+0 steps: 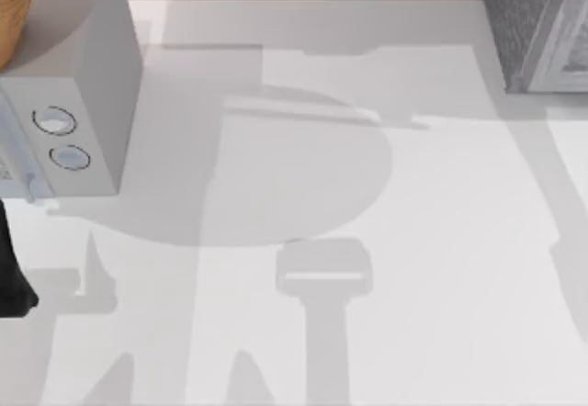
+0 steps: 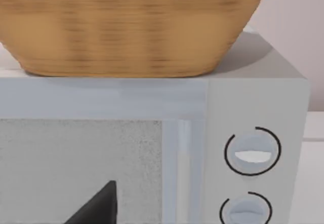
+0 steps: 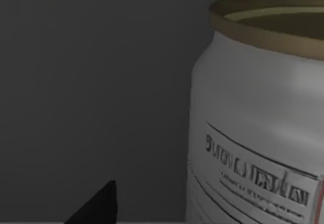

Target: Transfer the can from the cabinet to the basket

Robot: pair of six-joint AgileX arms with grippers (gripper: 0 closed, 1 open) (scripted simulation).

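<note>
White table [image 1: 386, 241] carried the cabinet [image 1: 533, 20] at far right and the basket [image 2: 126, 31] atop a microwave [image 2: 253, 107] at left; can [image 3: 258, 122] stood upright against dark cabinet wall, close before right gripper, finger opening indeterminate; left gripper faced microwave.

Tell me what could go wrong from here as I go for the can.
1. In the right wrist view the can stands upright, off to one side of the dark finger tip, so a straight push might hit it and tip it over.
2. The basket sits on top of the pale box with two dials, so the can must go over its wall; too low could shove it.
</note>
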